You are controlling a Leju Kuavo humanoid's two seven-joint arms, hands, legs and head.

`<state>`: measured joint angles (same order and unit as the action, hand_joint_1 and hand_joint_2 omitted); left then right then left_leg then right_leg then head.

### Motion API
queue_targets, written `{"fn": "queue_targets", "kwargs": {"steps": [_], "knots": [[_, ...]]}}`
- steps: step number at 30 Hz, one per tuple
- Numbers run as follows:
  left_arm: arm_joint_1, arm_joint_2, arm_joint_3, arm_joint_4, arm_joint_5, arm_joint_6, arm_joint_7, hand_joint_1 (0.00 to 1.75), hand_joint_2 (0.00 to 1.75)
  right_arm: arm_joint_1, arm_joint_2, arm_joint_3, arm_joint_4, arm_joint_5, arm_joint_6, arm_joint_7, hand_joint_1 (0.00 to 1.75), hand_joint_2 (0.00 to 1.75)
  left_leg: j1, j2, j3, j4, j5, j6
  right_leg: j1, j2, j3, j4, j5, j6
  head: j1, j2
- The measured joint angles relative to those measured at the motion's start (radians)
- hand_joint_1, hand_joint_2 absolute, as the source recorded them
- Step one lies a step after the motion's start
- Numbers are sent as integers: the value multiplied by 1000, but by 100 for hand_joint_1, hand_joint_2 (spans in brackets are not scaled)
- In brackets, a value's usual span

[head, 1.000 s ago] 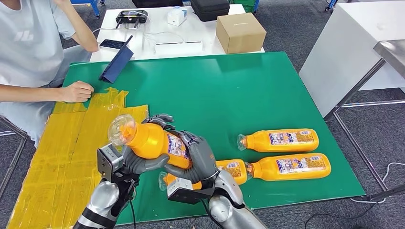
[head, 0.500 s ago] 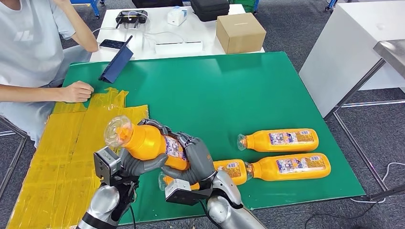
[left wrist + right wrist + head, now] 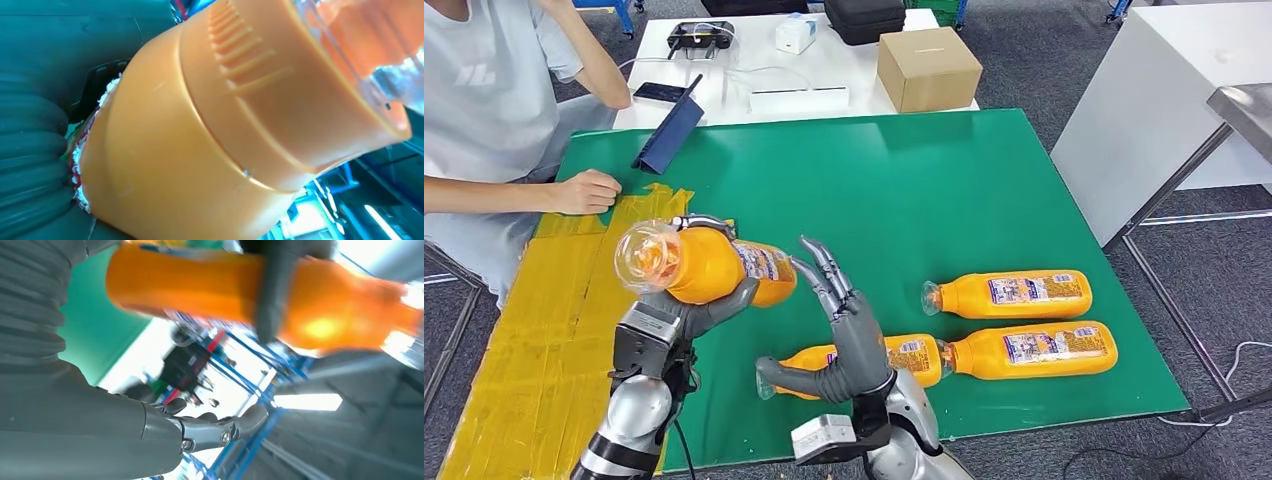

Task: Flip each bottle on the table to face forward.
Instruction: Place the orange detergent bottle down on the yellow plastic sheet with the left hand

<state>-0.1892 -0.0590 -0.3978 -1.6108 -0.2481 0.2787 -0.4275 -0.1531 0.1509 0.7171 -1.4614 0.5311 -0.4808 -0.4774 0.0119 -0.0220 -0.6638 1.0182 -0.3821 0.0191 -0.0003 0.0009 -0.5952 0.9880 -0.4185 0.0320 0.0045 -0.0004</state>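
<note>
My left hand point(image 3: 686, 312) grips an orange bottle point(image 3: 709, 267) from below and holds it above the table's near left part. Its clear cap end point(image 3: 642, 255) points left and toward me, and its label faces up. The left wrist view shows the bottle point(image 3: 200, 140) pressed close against that hand. My right hand point(image 3: 849, 335) stands just right of the bottle, fingers spread, holding nothing. In the right wrist view the bottle point(image 3: 200, 282) hangs apart from my right hand's fingers point(image 3: 210, 432). Three more orange bottles lie on the green mat point(image 3: 904, 190): one point(image 3: 1011, 293), one point(image 3: 1036, 347), and one point(image 3: 909, 357) partly hidden behind my right hand.
A person sits at the left with a hand point(image 3: 584, 191) resting on the table edge. Yellow tape point(image 3: 544, 330) covers the near left of the table. A blue folder point(image 3: 669, 130) lies at the far left. A cardboard box point(image 3: 927, 66) stands on the white table behind.
My right hand has let go of the bottle, opened and risen. My left hand alone now carries the bottle, raised and shifted left, with its label turned upward.
</note>
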Motion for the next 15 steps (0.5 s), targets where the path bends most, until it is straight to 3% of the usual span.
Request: {"fn": "queue_targets", "kwargs": {"steps": [5,7,10,13,15], "knots": [[-30,6,32,0,-111,86,19,175,175,30,-19,-14,-107,0,-16,-5,0,175,0,1,0,0,0,0,0,0,0,0,0,0,0,0],[-44,11,40,7,-323,175,65,175,175,41,-26,-21,-141,-1,-22,-11,0,175,0,0,0,0,0,0,0,0,0,0,0,0,0,0],[-84,28,42,56,-780,258,208,175,175,54,-38,-31,-193,3,-24,-15,0,175,0,0,0,0,0,0,0,0,0,0,0,0,0,0],[-133,54,34,148,-1123,236,361,175,175,64,-50,-38,-237,17,-21,-10,0,175,0,1,0,0,0,0,0,0,0,0,0,0,0,0],[-172,78,19,226,-1256,193,463,175,175,67,-56,-41,-260,21,-16,-5,0,175,0,1,1,0,0,0,0,0,0,0,1,-1,0,0]]}}
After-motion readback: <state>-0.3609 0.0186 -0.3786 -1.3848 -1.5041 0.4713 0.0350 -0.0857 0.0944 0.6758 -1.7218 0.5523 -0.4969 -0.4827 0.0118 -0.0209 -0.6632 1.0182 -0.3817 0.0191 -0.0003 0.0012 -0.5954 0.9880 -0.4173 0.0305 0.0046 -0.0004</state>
